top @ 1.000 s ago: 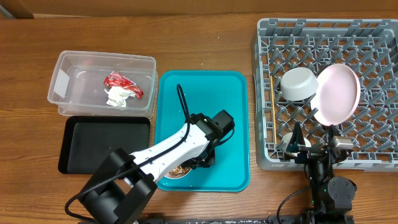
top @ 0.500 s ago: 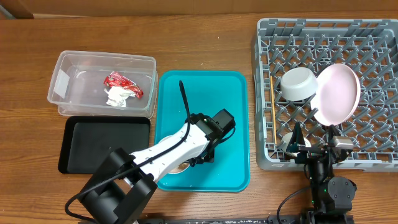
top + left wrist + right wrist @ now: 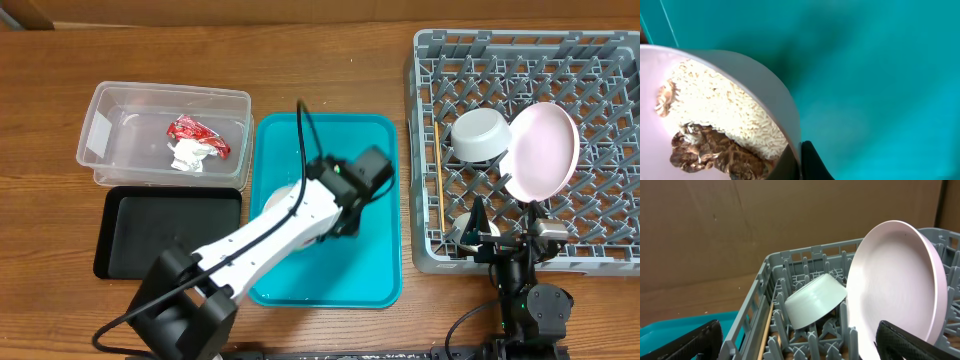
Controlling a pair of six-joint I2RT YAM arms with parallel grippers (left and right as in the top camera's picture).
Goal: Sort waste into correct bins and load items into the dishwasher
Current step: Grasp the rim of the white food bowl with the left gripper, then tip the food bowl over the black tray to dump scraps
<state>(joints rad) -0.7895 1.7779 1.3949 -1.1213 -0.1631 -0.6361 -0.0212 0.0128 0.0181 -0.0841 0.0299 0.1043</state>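
Note:
My left gripper [image 3: 800, 160] is shut on the rim of a pale bowl [image 3: 755, 82] holding white-and-brown rice scraps [image 3: 725, 125], above the teal tray [image 3: 880, 75]. From overhead the left gripper [image 3: 345, 215] is over the tray's middle and the arm hides part of the bowl. The clear tub [image 3: 110, 110] holds the red wrapper [image 3: 197, 133] and the white tissue [image 3: 187, 157]. The black tray [image 3: 165, 230] lies in front of it. The grey rack [image 3: 600, 60] holds the white plate [image 3: 543, 150], a small white bowl [image 3: 478, 133] and chopsticks [image 3: 438, 175]. My right gripper [image 3: 805, 345] is open at the rack's front edge.
The teal tray [image 3: 330, 140] lies between the two bins and the rack. In the right wrist view the plate [image 3: 895, 285] stands on edge beside the upturned bowl [image 3: 815, 300], with the chopsticks [image 3: 766, 330] along the rack's left wall. A brown wall is behind.
My left gripper has lifted the bowl of scraps off the tray's front left and carried it toward the tray's middle. The right arm has not moved.

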